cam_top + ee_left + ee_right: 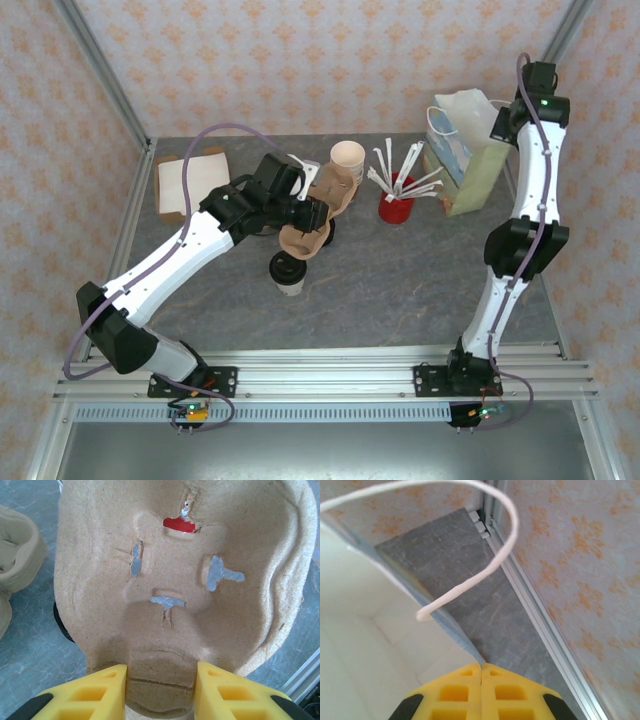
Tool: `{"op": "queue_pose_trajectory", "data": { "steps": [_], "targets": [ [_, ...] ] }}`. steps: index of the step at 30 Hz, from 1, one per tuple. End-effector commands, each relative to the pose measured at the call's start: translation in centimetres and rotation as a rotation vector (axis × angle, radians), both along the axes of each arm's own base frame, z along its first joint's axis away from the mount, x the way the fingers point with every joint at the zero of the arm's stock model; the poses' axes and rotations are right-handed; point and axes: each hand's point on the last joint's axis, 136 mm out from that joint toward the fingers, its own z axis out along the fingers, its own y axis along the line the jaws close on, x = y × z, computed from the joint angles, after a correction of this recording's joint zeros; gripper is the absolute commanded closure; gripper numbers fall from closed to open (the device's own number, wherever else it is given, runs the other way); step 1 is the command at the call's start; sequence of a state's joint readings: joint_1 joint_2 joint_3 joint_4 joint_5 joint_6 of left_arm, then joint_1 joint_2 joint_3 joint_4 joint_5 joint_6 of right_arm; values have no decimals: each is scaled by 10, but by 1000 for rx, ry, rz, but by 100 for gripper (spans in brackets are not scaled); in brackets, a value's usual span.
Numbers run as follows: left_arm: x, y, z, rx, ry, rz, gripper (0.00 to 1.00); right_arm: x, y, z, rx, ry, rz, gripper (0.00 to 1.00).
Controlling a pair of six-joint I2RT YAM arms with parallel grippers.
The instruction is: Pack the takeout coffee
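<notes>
White paper takeout coffee cup (287, 272) with black lid stands unpacked, well left of the pale paper bag (478, 170) whose rim your right gripper (481, 667) pinches; your left gripper (160, 680) clamps a tan pulp carrier (100, 555), so loading remains.

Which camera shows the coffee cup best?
The top view: the cup stands whole on the table, black lid on, near the pulp carrier. In the left wrist view the carrier hides most of it; a dark sliver at the carrier's left edge is probably the lid.
</notes>
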State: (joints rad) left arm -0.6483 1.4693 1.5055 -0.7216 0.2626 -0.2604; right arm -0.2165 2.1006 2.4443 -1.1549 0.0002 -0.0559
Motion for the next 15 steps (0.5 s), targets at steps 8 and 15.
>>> {"op": "queue_pose_trajectory", "data": {
  "steps": [8, 15],
  "targets": [
    [-3, -1, 21, -35, -56, -12, 66, -108, 15, 67, 11, -137, -128, 100],
    [-2, 10, 30, -27, -85, 37, 66, -192, 60, 108, 175, -380, -98, 100]
  ]
}}
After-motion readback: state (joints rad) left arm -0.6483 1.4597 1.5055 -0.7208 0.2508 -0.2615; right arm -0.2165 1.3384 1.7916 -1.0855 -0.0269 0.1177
